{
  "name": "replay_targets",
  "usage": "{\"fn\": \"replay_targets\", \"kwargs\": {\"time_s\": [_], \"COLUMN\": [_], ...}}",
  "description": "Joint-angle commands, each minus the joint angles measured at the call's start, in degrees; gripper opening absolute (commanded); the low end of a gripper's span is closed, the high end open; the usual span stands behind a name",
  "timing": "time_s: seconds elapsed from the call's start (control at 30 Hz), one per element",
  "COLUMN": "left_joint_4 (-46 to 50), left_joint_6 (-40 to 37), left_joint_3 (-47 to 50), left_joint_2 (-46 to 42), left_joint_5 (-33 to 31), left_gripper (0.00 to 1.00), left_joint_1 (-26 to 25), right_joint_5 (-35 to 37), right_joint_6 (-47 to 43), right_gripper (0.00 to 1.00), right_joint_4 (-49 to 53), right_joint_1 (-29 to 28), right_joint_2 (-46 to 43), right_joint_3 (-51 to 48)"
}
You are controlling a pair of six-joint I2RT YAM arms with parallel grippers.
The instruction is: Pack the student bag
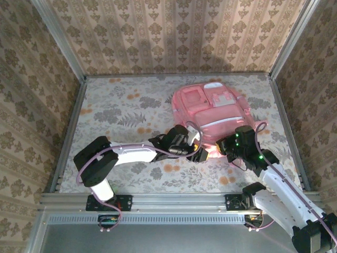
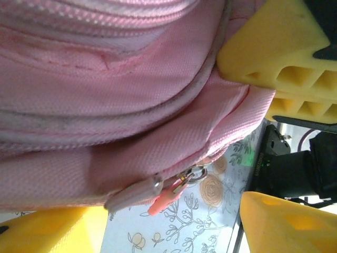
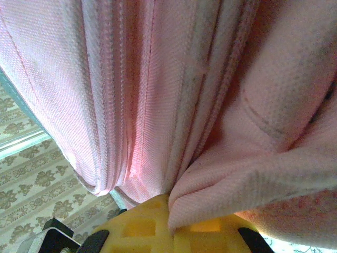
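Flowered table in a papered booth.
The table (image 1: 121, 110) is covered edge to edge by a pale cloth (image 2: 205, 211) printed with grey leaves and orange blooms; the left wrist view shows the print close up, with outlined flowers and curling stems. Walls (image 1: 174, 31) on three sides carry beige damask wallpaper, seen again at the lower left of the right wrist view. Grey metal posts (image 1: 58, 38) slant up from the back corners, and a metal rail (image 1: 174, 200) crosses the near edge.
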State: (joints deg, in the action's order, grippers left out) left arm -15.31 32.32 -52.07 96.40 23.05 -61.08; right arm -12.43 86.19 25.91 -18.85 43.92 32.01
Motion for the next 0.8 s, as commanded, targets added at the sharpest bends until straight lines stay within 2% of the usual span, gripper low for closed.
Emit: {"fn": "replay_targets", "kwargs": {"time_s": [0.0, 0.23, 0.5, 0.77], "left_joint_4": [6.7, 12.9, 15.7, 14.4], "left_joint_6": [-4.2, -6.7, -8.0, -8.1], "left_joint_3": [-4.5, -8.7, -10.2, -8.9], "left_joint_2": [-0.3, 2.7, 3.1, 1.2], "left_joint_5": [-3.9, -8.0, -12.9, -12.7], "left_gripper": [0.68, 0.58, 0.3, 0.06], "left_joint_1": [-1.4, -2.3, -2.7, -2.8], "right_joint_5": [-0.5, -0.5, -0.7, -0.7], "right_joint_6": [0.9, 1.4, 2.0, 1.8], "right_gripper": [0.0, 0.0, 0.0, 0.0], "right_joint_4": [-6.1, -6.7, -7.4, -8.4], "right_joint_1": [-0.8, -1.3, -1.6, -1.7], "right_joint_2": [0.1, 0.2, 0.3, 1.1], "right_joint_3": [3.1, 3.3, 3.3, 2.2]}}
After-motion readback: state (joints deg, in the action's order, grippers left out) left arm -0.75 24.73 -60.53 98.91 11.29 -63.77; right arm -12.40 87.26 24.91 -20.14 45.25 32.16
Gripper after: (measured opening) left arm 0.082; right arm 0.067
